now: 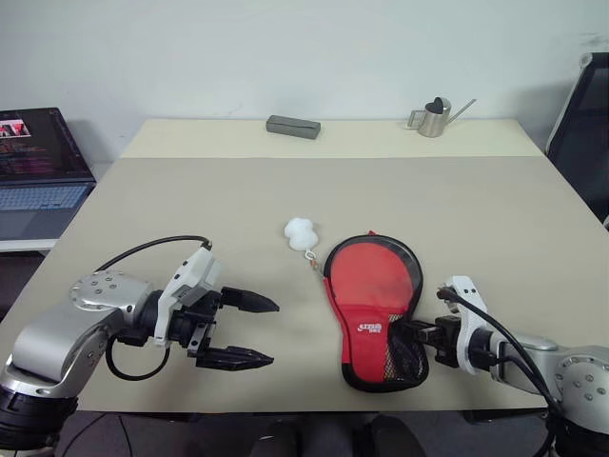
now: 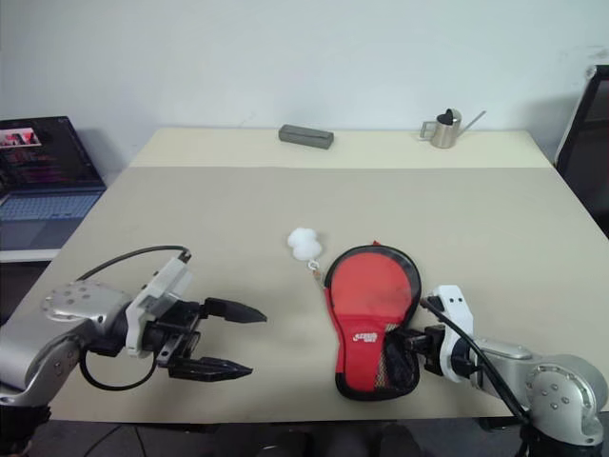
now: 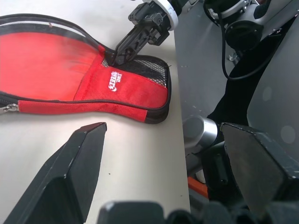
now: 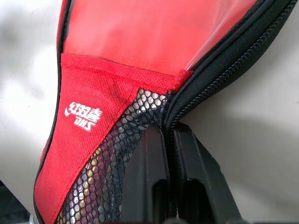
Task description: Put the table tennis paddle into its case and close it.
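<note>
The big tan surface (image 1: 285, 190) holds everything. A dark laptop (image 1: 38, 171) sits on a lower desk off to the left of it.

The case (image 1: 373, 307) lies flat near the front edge, a bit right of the middle. It is shaped like a paddle, with black trim all around. Its round part is red under clear plastic and points toward the far side. Its narrow end points to the front and has a red panel with a white logo and a black mesh pocket. Red shows through the clear part, but I cannot tell if that is the table tennis paddle inside.

The left claw (image 1: 249, 331) hangs over the surface to the left of the case, well apart from it. Its two black fingers are spread wide and hold nothing. They point toward the case.

The right claw (image 1: 411, 335) is at the narrow end of the case. Its fingers are pressed tight together on the black zip edge next to the mesh pocket.

A small silver watering can (image 1: 435, 116) stands at the far right. A grey box (image 1: 293, 126) lies at the far edge. A white fluffy ball (image 1: 301, 232) sits just left of the case's round end and hangs on a short chain from the case's zip.
</note>
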Controlling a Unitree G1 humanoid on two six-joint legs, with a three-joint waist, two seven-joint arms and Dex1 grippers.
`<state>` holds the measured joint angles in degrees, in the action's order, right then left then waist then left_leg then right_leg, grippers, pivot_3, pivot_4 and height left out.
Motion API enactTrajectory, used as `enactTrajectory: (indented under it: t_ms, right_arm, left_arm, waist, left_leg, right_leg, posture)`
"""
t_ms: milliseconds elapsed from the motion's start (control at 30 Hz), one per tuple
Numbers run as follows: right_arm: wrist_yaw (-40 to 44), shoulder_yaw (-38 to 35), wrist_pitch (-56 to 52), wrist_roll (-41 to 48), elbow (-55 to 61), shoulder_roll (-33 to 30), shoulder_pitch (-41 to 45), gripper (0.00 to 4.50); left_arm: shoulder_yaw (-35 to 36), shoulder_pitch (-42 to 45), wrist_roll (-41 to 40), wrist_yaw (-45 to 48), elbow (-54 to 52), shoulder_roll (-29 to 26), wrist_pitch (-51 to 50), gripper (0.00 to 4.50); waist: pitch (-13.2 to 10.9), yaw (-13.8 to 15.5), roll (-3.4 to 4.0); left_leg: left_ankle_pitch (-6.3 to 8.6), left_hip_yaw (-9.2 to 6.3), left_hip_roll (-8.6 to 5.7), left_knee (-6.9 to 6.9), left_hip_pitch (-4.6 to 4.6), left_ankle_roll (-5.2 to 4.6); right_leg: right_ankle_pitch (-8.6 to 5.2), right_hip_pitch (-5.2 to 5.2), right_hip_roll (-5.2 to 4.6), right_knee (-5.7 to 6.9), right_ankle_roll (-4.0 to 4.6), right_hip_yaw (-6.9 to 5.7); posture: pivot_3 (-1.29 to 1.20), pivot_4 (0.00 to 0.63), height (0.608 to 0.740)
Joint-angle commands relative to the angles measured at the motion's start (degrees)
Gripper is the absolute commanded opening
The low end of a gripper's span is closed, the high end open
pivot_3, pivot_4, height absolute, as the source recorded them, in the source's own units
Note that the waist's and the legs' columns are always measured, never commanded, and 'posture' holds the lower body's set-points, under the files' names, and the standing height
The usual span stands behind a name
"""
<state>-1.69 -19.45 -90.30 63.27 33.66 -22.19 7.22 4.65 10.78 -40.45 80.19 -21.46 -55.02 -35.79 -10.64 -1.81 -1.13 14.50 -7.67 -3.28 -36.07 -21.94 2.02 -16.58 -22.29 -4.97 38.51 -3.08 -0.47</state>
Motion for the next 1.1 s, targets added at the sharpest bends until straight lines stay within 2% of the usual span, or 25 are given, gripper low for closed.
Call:
enactTrajectory:
  t_ms: [33, 400, 700, 833, 900, 933, 1033, 1100]
  right_arm:
    - [-2.6, -0.1, -2.2, 5.7, 0.8, -0.9, -2.2, 0.02]
    - [-12.0, 0.1, -0.1, 17.2, 0.3, -2.0, -4.5, 0.02]
    - [-23.6, 7.9, 11.9, 30.0, -2.0, -7.8, -5.0, 0.02]
    - [-27.4, 11.3, 18.6, 34.7, -2.0, -11.5, -4.9, 1.07]
    - [-25.6, 12.1, 20.5, 33.1, -1.3, -13.0, -3.8, 1.77]
    - [-22.1, 11.7, 21.5, 30.4, -0.4, -13.8, -2.9, 2.09]
    - [-8.5, 10.8, 24.5, 21.0, 3.1, -18.2, -2.1, 2.09]
    - [-2.7, 9.9, 25.6, 18.6, 2.8, -20.9, -3.2, 2.09]
  left_arm:
    - [0.5, -0.3, -1.1, 0.9, -1.6, -0.8, 0.5, 4.28]
    - [0.4, -0.6, -0.6, 1.1, -1.2, -0.7, 1.1, 4.28]
    - [0.2, -0.6, -0.3, 0.6, -0.9, -0.3, 1.5, 4.28]
    - [0.3, -0.8, -0.2, 0.3, -0.8, -0.3, 1.6, 4.28]
    - [0.4, -0.8, -0.3, 0.1, -0.9, -0.3, 1.7, 4.28]
    - [0.4, -0.9, -0.3, 0.1, -0.9, -0.3, 1.7, 4.28]
    - [0.5, -1.0, -0.2, -0.1, -0.9, -0.2, 1.9, 4.28]
    - [0.5, -1.1, -0.1, -0.2, -0.8, -0.2, 1.9, 4.28]
  waist:
    - [0.0, 0.0, 0.0]
    - [0.0, 0.0, 0.0]
    - [0.0, -0.2, -0.01]
    - [0.0, -0.2, -0.01]
    - [0.0, -0.2, -0.01]
    - [0.0, -0.2, -0.01]
    - [0.0, -0.1, -0.01]
    - [0.0, 0.0, -0.01]
  left_leg:
    - [0.0, 0.0, 0.0, 0.0, 0.0, 0.0]
    - [0.0, 0.01, 0.01, 0.0, 0.01, 0.0]
    - [0.0, 0.04, 0.03, -0.01, 0.03, -0.01]
    - [0.0, 0.05, 0.08, -0.01, 0.04, 0.0]
    - [0.0, 0.06, 0.08, -0.01, 0.04, -0.01]
    - [0.0, 0.07, 0.07, -0.02, 0.04, -0.01]
    - [0.0, 0.09, 0.03, -0.05, 0.03, -0.01]
    - [0.0, 0.1, 0.03, -0.05, 0.02, -0.01]
  right_leg:
    - [0.0, 0.0, 0.0, 0.0, 0.0, 0.0]
    - [-0.01, 0.0, 0.0, 0.01, 0.0, 0.0]
    - [-0.01, 0.01, 0.01, 0.03, 0.01, 0.02]
    - [-0.01, 0.01, 0.03, 0.04, 0.02, 0.02]
    - [-0.01, 0.02, 0.04, 0.04, 0.02, 0.03]
    - [-0.01, 0.02, 0.04, 0.04, 0.02, 0.03]
    - [-0.02, 0.04, 0.04, 0.03, 0.01, 0.02]
    - [-0.02, 0.05, 0.04, 0.02, 0.0, -0.03]
  posture:
    - [0.0, 0.15, 0.74]
    - [0.0, 0.15, 0.74]
    - [0.0, 0.15, 0.74]
    - [0.0, 0.15, 0.74]
    - [0.0, 0.15, 0.74]
    - [0.0, 0.15, 0.74]
    - [0.0, 0.15, 0.74]
    - [0.0, 0.15, 0.74]
